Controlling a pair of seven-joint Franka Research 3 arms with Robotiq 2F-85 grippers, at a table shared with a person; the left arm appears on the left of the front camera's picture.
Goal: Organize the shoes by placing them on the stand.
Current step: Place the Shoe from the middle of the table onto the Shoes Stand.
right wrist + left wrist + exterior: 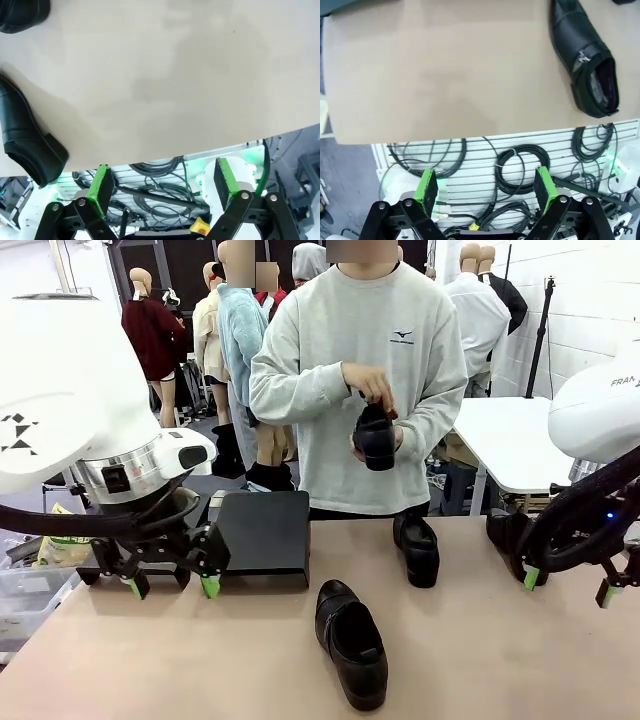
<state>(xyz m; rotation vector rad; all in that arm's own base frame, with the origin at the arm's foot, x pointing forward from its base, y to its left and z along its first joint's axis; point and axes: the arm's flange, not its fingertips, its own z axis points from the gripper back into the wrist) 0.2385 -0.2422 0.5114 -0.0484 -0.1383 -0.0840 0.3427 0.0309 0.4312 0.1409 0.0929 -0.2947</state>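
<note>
Front view, from the left: the left gripper (174,586) hangs well above the table (200,670), jaws apart and empty. Just behind it the stand (265,530) sits near the far edge. Right of the stand and nearer the robot, the near shoe (352,642) lies on the table, well apart from the stand. Across the table a person (350,340) grips the held shoe (375,435) in both hands. The middle shoe (417,548) stands on the table by the far edge. The far-right shoe (507,532) sits partly behind the right gripper (570,586), whose jaws are apart and empty. In the left wrist view the near shoe (587,65) lies by the table's edge.
</note>
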